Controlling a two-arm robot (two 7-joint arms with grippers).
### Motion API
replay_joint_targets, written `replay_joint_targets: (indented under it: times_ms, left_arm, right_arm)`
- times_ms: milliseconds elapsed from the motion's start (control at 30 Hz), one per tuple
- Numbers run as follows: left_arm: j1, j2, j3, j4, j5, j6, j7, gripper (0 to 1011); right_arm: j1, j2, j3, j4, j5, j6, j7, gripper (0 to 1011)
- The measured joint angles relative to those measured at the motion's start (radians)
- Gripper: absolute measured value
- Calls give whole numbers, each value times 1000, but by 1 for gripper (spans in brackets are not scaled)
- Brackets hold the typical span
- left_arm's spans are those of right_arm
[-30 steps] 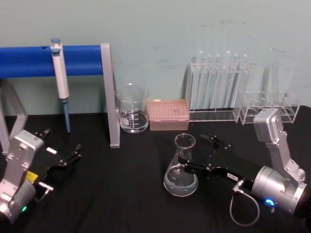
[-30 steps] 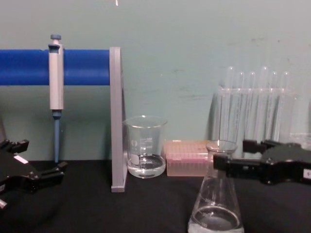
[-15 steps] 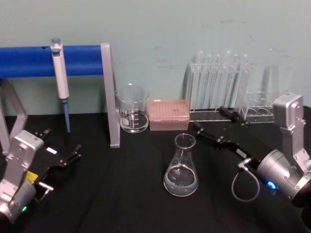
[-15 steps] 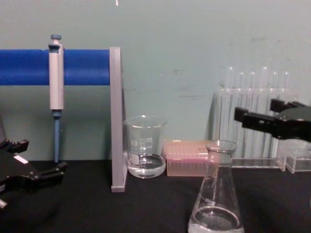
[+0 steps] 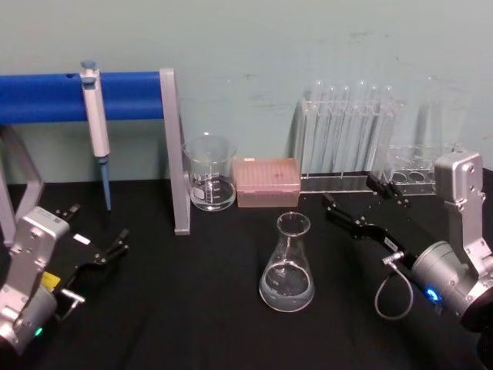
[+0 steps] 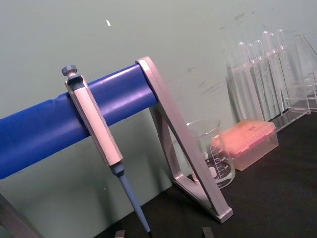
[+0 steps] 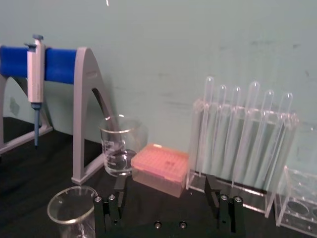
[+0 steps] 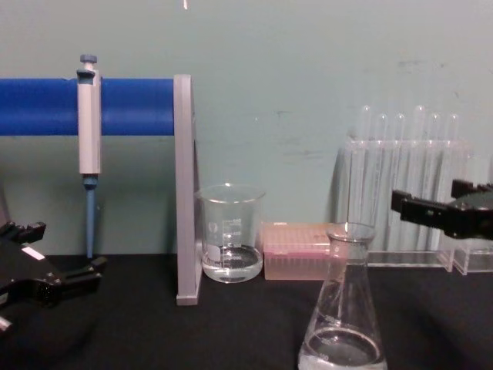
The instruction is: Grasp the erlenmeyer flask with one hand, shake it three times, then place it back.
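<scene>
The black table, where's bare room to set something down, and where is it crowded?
Free: the black table between the left gripper and the erlenmeyer flask. Crowded: the back row of beaker, pink tip box and test tube rack, where the open right gripper hovers.

The right hand (image 5: 362, 204) hangs above the counter's right side, its two black fingers spread wide apart with nothing between them, pointing toward the far edge and slightly leftward. Behind it, the silver wrist (image 5: 443, 276) and the grey forearm link (image 5: 461, 193) angle up near the counter's right edge. The left hand (image 5: 96, 235) sits low near the counter's left edge, its black fingers parted and empty, aimed toward the middle, carried by a silver arm (image 5: 27, 270) rising from the near left corner.
</scene>
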Motion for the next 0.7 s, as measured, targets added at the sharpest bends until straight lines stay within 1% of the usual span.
replay_joint_targets:
  times_ms: [367,700]
  left_arm:
    - [0,0,0,0,0,0,0,1001]
    - [0,0,0,0,0,0,0,1001]
  right_arm:
    - [-7,-22,9,26,-32,43,-1,1000]
    - [-13,-32,20,41,-58,81,3,1000]
